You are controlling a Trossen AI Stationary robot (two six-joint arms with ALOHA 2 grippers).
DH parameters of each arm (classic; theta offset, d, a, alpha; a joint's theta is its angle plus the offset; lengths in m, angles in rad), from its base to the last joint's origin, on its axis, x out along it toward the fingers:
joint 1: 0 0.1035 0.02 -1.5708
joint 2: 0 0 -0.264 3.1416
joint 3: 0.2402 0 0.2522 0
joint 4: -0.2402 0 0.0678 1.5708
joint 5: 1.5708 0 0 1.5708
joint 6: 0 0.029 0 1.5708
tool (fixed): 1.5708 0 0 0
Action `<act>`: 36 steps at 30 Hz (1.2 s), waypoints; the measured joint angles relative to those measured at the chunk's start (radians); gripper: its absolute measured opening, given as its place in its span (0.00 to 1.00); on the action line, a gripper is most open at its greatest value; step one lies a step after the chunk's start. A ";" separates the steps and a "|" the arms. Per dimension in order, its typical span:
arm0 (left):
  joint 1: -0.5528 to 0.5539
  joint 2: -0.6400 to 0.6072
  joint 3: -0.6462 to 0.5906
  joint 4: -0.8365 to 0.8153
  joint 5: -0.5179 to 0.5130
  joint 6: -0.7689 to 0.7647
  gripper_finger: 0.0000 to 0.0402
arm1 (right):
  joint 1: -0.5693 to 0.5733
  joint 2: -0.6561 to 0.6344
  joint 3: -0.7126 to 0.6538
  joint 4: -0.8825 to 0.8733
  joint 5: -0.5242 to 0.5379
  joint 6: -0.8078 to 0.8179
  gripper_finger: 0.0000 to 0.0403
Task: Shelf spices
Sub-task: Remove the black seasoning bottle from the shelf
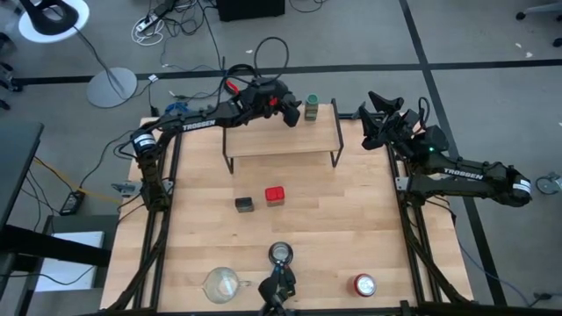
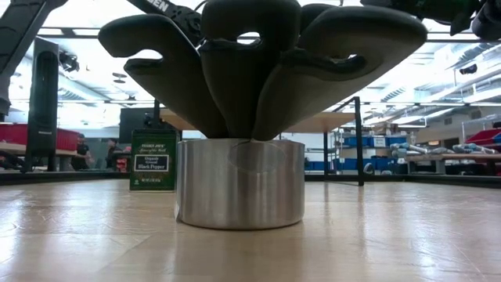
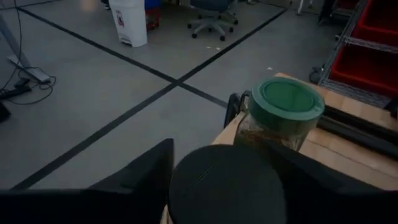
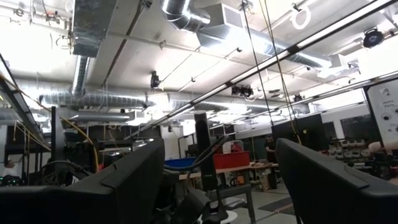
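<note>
The shelf (image 1: 281,136) stands at the table's far side. The green-lidded jar (image 1: 311,110) (image 3: 283,115) stands on its board near the far right corner. My left gripper (image 1: 288,111) reaches over the board just left of that jar, shut on the dark-lidded jar (image 3: 227,186), whose label is hidden. The dark olive tin (image 1: 244,204) (image 2: 153,160) and the red tin (image 1: 275,195) stand on the tabletop in front of the shelf. My right gripper (image 1: 373,112) waits open at the table's far right edge, tipped upward. My left gripper has the dark-lidded jar at its round dark lid (image 3: 186,180), pinched between the two fingers, one on each side. The fingers (image 3: 143,177) come level from the table's left. The jar is upright; its body and base are hidden below the lid.
A round red-topped can (image 1: 364,284) and a clear glass cup (image 1: 222,283) stand near the table's near edge. A metal cup with black handles sits between them. The board's left and middle parts (image 1: 255,140) are bare.
</note>
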 joint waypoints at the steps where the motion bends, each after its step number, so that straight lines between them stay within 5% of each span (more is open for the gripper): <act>1: 0.000 0.000 0.000 0.000 -0.001 -0.007 0.53 | 0.000 0.000 0.000 0.000 0.000 0.000 0.77; 3: -0.001 0.000 0.000 0.001 -0.004 -0.013 0.46 | 0.000 0.000 0.000 0.000 0.000 0.000 0.77; 18: -0.082 -0.003 0.147 -0.141 -0.019 0.022 0.47 | 0.000 0.000 0.000 0.000 0.000 0.000 0.77; 26: -0.247 -0.005 0.268 -0.399 -0.134 0.094 0.47 | 0.000 0.000 0.000 0.000 0.000 -0.002 0.77; 36: -0.517 0.033 0.266 -0.302 -0.318 0.044 0.47 | 0.000 0.000 0.000 0.001 0.006 -0.010 0.77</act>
